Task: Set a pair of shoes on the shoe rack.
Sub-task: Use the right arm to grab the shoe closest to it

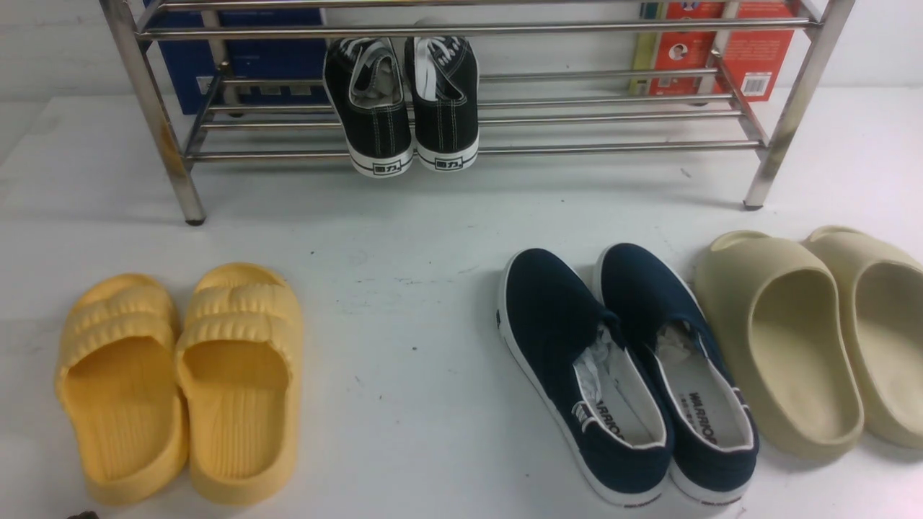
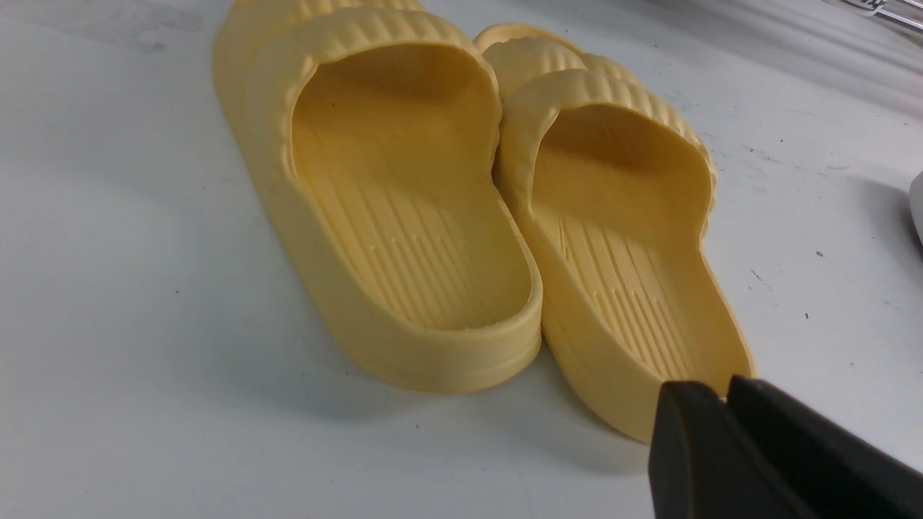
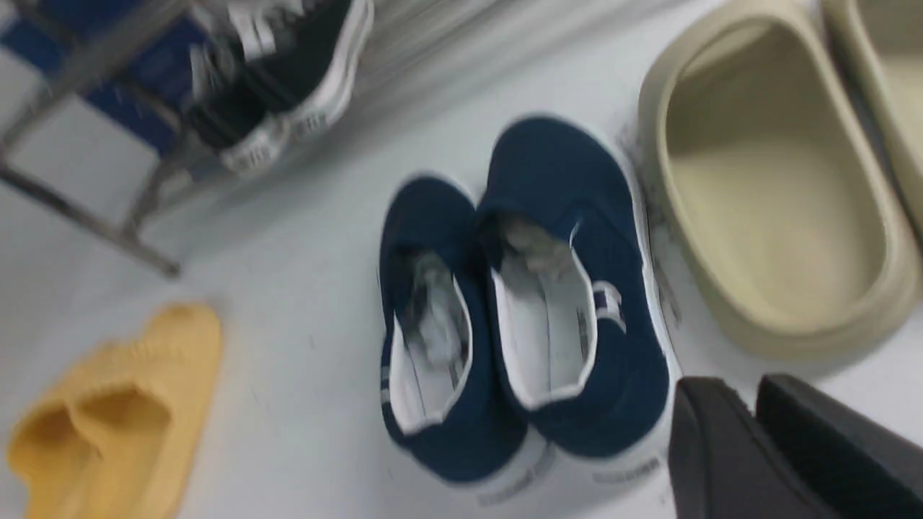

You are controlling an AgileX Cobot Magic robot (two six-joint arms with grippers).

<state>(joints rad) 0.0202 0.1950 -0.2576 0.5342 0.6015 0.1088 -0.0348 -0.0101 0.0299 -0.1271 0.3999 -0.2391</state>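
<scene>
Pair of shoes [image 1: 626,375]: navy canvas, white soles, white insoles.
They lay side by side on the table [image 1: 404,324] by its near edge, right of centre, long axes near-to-far, toes angled far-left toward the shoe rack [image 1: 577,148]; left claw [image 2: 725,404] closed, empty; right claw [image 3: 753,411] empty, opening unclear.

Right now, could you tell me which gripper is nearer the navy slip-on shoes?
Right. The right gripper is beside the navy slip-on shoes, at their heels; the left gripper is by the yellow slides, farther off.
</scene>
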